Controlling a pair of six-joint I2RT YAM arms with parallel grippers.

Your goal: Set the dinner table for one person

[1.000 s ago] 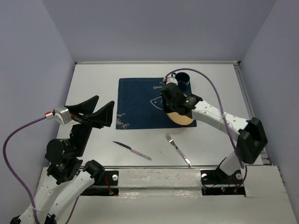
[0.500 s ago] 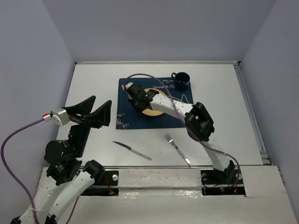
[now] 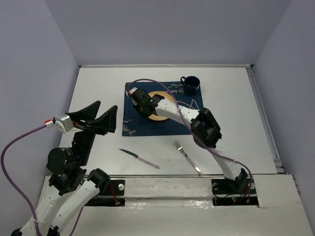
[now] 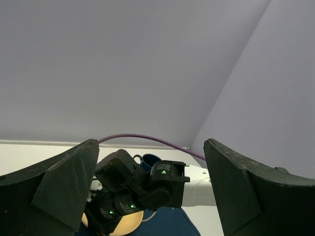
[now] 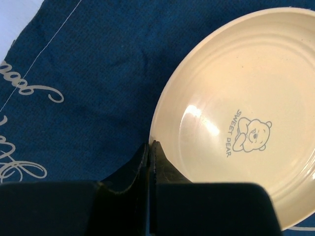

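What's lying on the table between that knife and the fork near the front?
Nothing. In the top view, the stretch of dinner table between the knife and the fork is bare white surface.

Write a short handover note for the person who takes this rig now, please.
Left end effector: open, empty, raised over the left side of the dinner table.
Right end effector: shut on the rim of the plate, which is over the middle of the navy placemat.
Mug at the mat's far right corner. Knife and fork lie on the bare table, off the mat, near the arms.
Done: plate and mug in place.
Left: release the plate, then set knife and fork beside it.
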